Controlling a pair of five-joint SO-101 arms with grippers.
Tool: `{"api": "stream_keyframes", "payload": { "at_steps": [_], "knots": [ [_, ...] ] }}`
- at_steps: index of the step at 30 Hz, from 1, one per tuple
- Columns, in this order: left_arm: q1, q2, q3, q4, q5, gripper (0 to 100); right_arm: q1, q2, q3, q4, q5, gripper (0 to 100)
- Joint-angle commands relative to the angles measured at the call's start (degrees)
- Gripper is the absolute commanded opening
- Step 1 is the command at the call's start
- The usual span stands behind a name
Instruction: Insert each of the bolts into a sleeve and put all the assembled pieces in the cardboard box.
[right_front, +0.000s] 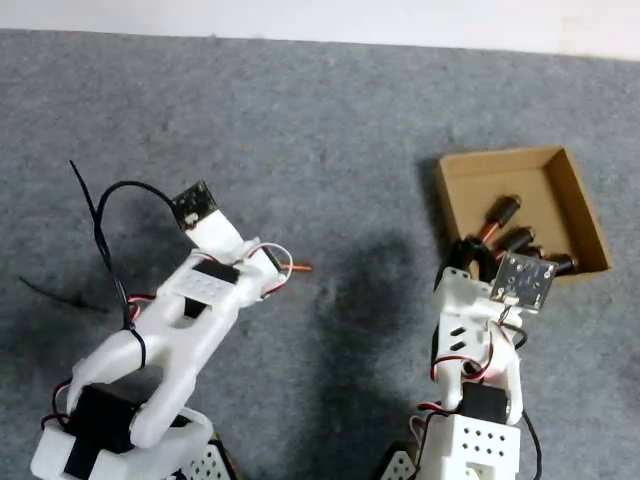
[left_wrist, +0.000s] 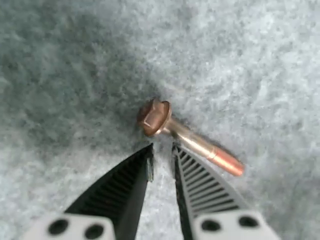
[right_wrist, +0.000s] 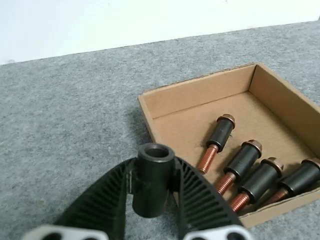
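While the right gripper (right_wrist: 154, 171) clamps an upright sleeve (right_wrist: 152, 192) near the cardboard box (right_wrist: 200, 92) holding four assembled pieces (right_wrist: 250, 165), the left gripper (left_wrist: 162, 152) hangs over a loose bolt (left_wrist: 187, 137) on the mat (left_wrist: 75, 60) at left, jaws barely parted and empty; next, likely, widen and grasp its shank

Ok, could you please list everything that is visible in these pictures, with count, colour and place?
bolt: one, copper-brown, loose on the carpet just ahead of the left pincer
sleeve: one, black, held in the right pincer
assembled pieces: four, copper bolts in black sleeves, lying in the cardboard box
cardboard box: one, brown, on the carpet
carpet: grey, covers the table
left pincer: black, slightly open, holding nothing
right pincer: black, shut on the sleeve
arms: two, white, side by side
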Motion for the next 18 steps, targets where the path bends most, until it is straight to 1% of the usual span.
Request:
{"api": "stream_keyframes", "payload": {
  "at_steps": [1,4,8,12,14,17,18],
  "knots": [
    [0.4,-0.7,-2.5,-0.9,0.5,8,0.7,-0.9,0.7,-1.6,0.7,0.7],
    [0.4,-0.8,-2.6,-1.0,0.5,8,0.7,-0.9,0.7,-1.6,0.8,0.7],
    [0.4,-0.8,-5.1,-0.8,0.5,8,0.3,-0.9,0.7,-1.6,3.8,0.7],
    [0.4,-0.8,-5.6,-0.8,0.6,9,0.3,-0.9,0.7,-1.6,3.9,0.7],
    [0.4,-0.8,-5.6,-0.8,0.6,15,0.3,-0.9,0.7,-1.6,3.9,0.7],
    [0.4,-0.8,-5.6,-0.8,0.7,27,0.3,-0.9,0.7,-1.6,4.0,0.7],
    [0.4,-0.7,-5.5,-0.8,0.8,29,0.3,-0.9,0.7,-1.6,4.0,0.7]
  ]
}}
